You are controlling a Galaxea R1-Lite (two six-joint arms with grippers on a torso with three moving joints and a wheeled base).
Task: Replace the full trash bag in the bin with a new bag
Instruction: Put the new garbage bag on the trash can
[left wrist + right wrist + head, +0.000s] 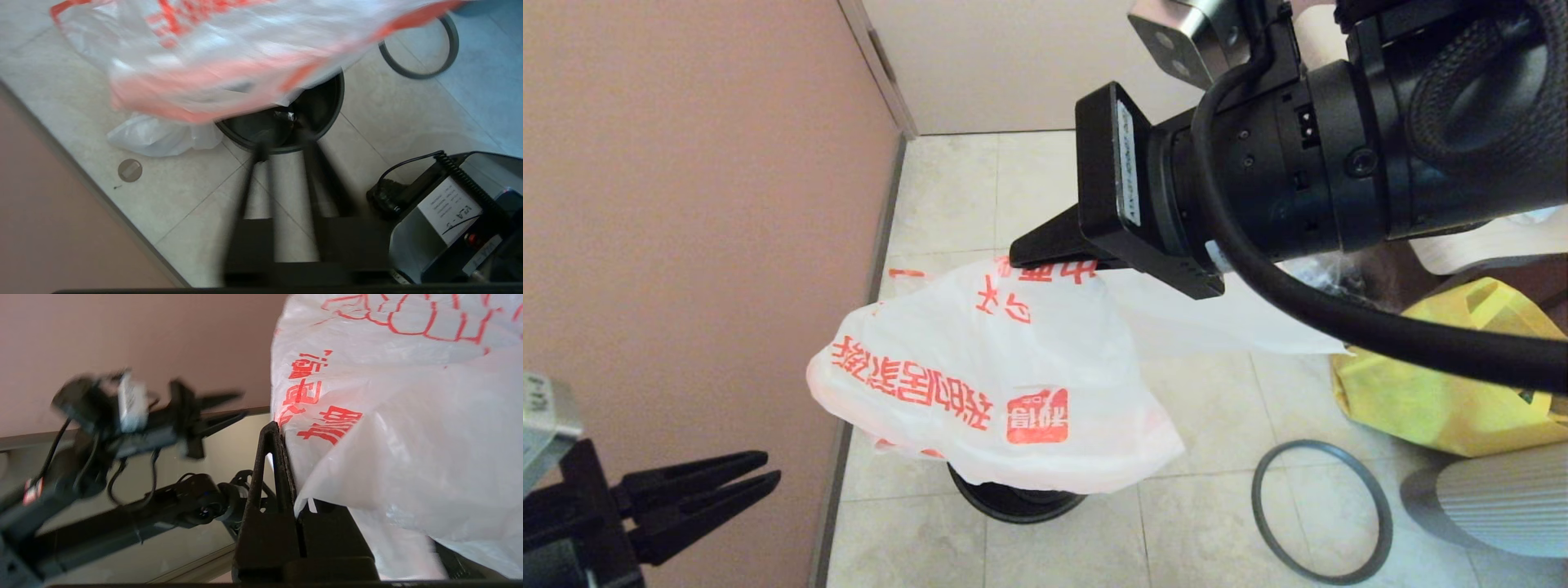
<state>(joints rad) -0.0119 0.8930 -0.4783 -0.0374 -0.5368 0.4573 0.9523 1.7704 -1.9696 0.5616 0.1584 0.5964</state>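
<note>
Right tool [1031, 245], clenched on the new bag [980, 384], holds it above the bin [1017, 500]; left tool [764, 478] slightly parted, empty.

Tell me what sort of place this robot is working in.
Probably a corner of a home or small indoor room, not a workshop. The floor is pale stone-look tile meeting a pinkish wall with a skirting strip, and a small wastebasket stands beside a yellow fabric tote.

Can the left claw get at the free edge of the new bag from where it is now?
Probably yes. The left claw, slightly open, sits low by the wall with open air between it and the new bag, which the right claw holds above the bin.
</note>
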